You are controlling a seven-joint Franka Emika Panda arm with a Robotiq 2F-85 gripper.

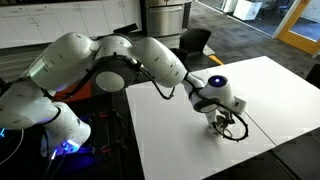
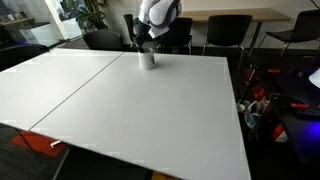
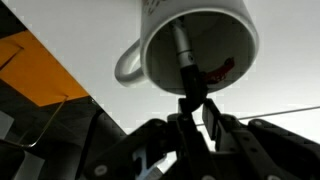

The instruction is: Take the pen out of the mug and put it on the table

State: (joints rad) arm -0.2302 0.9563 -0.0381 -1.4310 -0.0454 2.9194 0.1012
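Wrist view: gripper point(image 3: 196, 108) hangs tilted over the mug point(image 3: 150, 55), fingers drawn narrow about the top end of the pen point(image 3: 183, 55). The pen's lower part is inside the mug, leaning on the wall. We judge the pen pinched, though the dark fingers blur the contact. The overhead hold suits a straight lift past the rim. The mug stands upright near the table's point(image 2: 130, 110) far edge.

The arm point(image 1: 130, 55) stretched from the left toward the right, elbow raised and wrist bent downward. The gripper point(image 3: 196, 102) pointed down, its fingers pinched together on the pen point(image 3: 183, 47).
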